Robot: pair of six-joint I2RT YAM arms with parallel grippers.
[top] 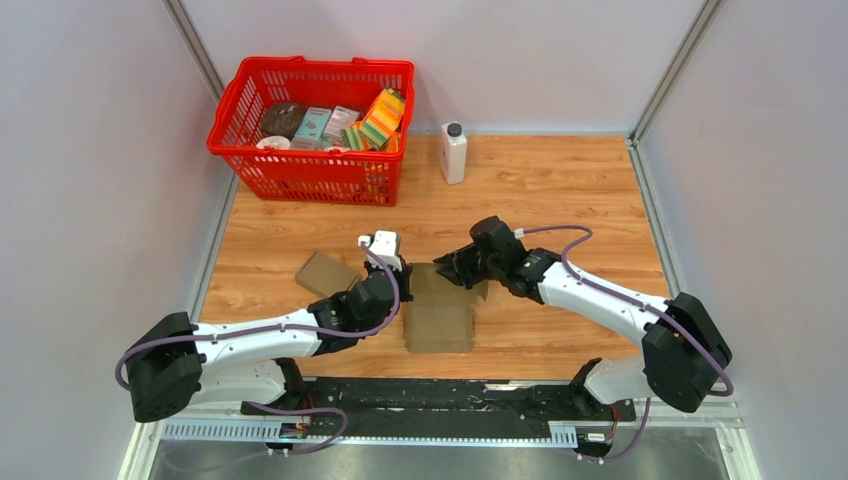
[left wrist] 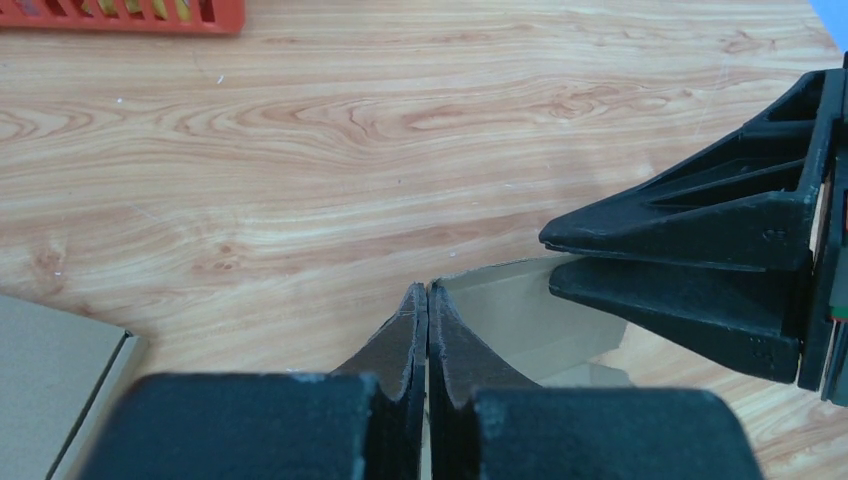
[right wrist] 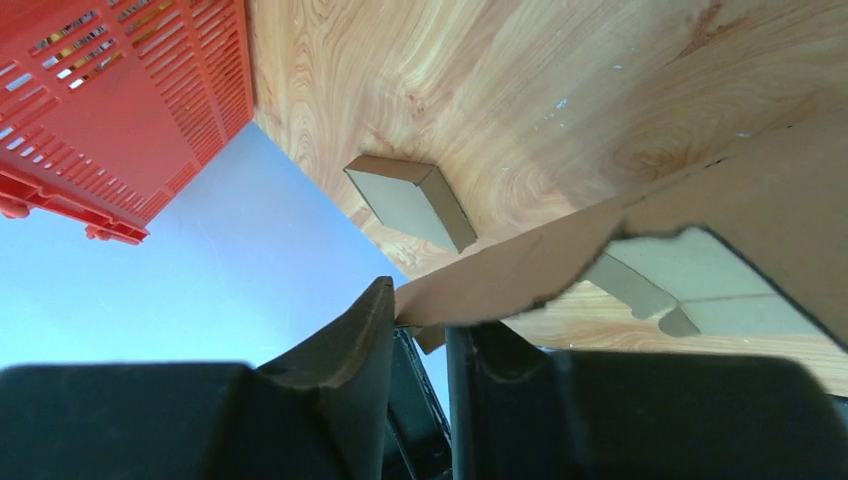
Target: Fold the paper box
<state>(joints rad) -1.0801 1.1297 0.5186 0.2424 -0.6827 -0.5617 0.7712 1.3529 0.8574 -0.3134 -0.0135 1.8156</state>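
Straddling the paper box (top: 440, 325) flap edge, right claw (right wrist: 420, 310) stands narrow; left claw (left wrist: 428, 290) shut beside it.

Basket (top: 320, 178) behind box (top: 440, 322), bottle (top: 453, 152) beside basket

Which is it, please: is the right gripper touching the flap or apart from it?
Touching. The right wrist view shows the flap slotted between the fingers of the right gripper, meeting one fingertip.
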